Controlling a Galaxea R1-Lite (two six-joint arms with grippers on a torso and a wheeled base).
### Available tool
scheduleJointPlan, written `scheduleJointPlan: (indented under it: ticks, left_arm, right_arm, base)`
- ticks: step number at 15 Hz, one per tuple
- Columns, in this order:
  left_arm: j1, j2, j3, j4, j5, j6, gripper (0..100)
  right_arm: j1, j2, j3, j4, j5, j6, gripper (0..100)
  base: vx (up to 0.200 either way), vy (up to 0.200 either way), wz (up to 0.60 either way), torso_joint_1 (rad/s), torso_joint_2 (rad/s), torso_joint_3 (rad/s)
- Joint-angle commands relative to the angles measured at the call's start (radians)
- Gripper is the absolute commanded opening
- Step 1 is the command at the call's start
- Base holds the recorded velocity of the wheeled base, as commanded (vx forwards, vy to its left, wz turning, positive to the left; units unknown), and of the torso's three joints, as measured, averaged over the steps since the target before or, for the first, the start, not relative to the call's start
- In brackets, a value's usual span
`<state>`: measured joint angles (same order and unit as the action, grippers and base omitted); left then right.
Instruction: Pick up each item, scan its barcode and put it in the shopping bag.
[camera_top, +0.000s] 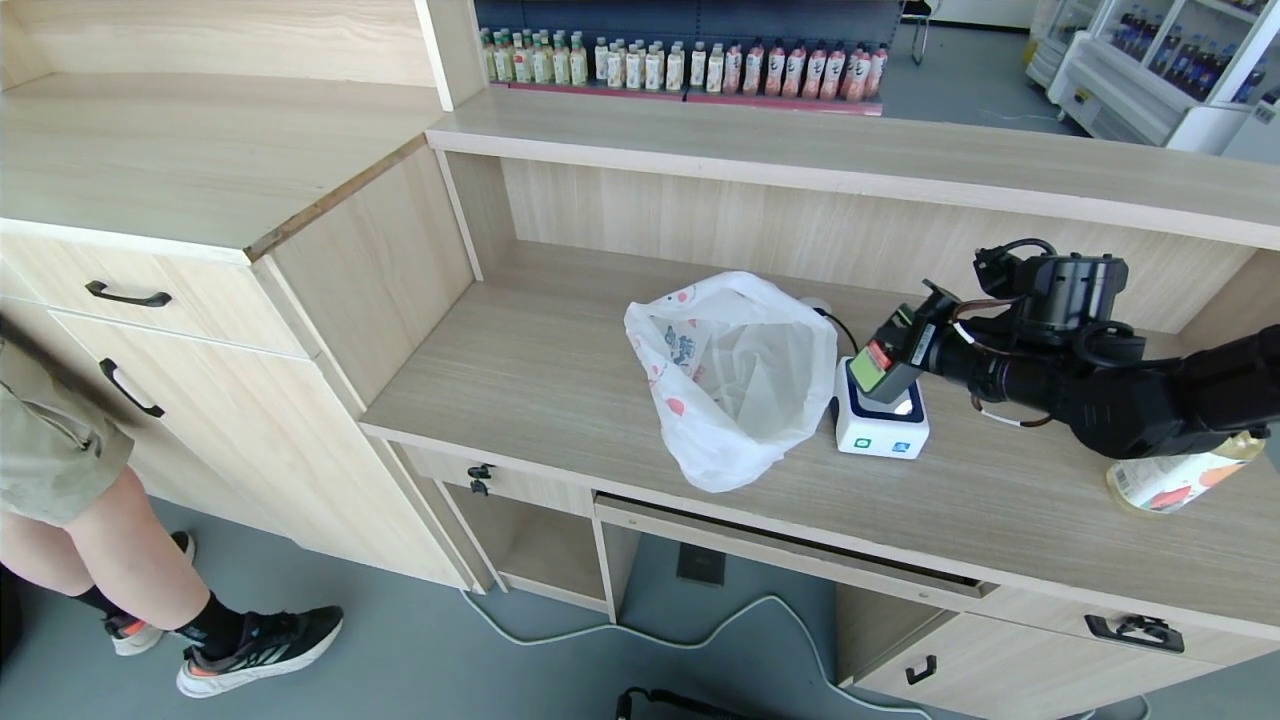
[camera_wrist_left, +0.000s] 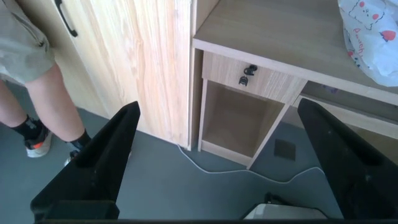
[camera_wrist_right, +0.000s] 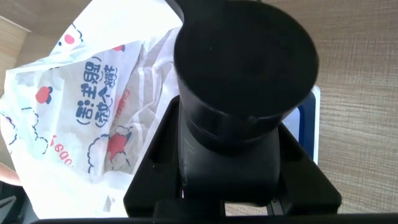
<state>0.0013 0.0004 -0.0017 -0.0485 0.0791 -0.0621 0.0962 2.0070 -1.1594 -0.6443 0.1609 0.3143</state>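
The right claw (camera_top: 884, 366) is gripping a black item with a round cap clamped between its jaws, hovering just above the white scanner (camera_top: 880, 428) on the bench (camera_top: 540, 370), with the item's long axis slanting down toward the scanner's top. The shopping bag (camera_top: 735, 375) is standing open just beside the scanner, to the robot's left of the claw, so the drop looks like a short sideways carry, and the right arm is plainly the nearer one. The left claw (camera_wrist_left: 217, 112) is hanging with jaws apart, low by the bench front. A bottle (camera_top: 1168, 482) is standing beneath the right arm.
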Motion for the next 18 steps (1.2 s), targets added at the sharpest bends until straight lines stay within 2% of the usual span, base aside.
scheduleJointPlan:
  ticks: [1,18]
  left_arm:
    - [0.0,0.0,0.0,-0.001,0.001,-0.001,100]
    - [0.0,0.0,0.0,-0.001,0.001,-0.001,100]
  right_arm:
    - [0.0,0.001,0.003,0.0,0.0,0.0,0]
    - [0.011,0.018,-0.011,-0.003,0.0,0.006,0]
  base:
    - [0.0,0.0,0.0,0.0,0.0,0.0]
    - [0.0,0.0,0.0,0.0,0.0,0.0]
